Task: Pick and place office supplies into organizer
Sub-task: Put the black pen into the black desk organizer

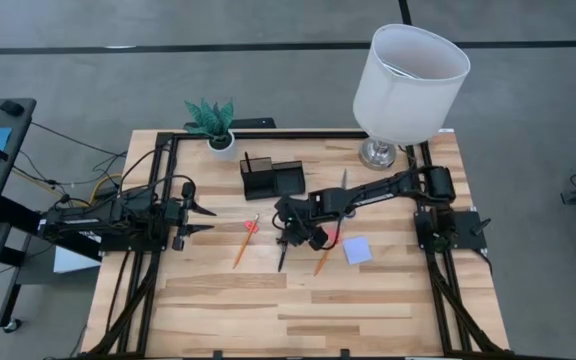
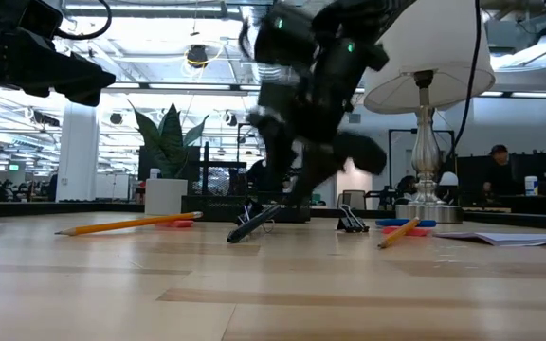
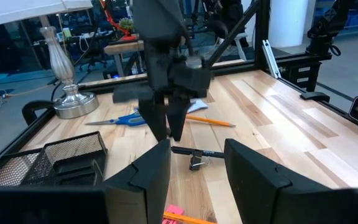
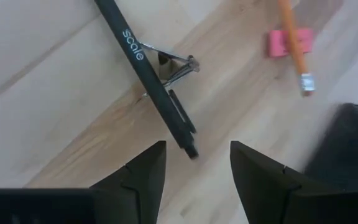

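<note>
One black pen (image 4: 149, 78) (white lettering) lay across a tiny black clip (image 4: 173, 65) — right gripper (image 4: 193, 163) fingers apart above it, left gripper (image 3: 197, 163) likewise parted.

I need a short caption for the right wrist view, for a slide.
Right claw, open, above a black pen lying across a small clip; a pencil crosses a pink eraser nearby.

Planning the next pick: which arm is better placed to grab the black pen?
Right. Its open hand hangs directly over the black pen at mid-table, while the left hand waits off to the side, open.
</note>
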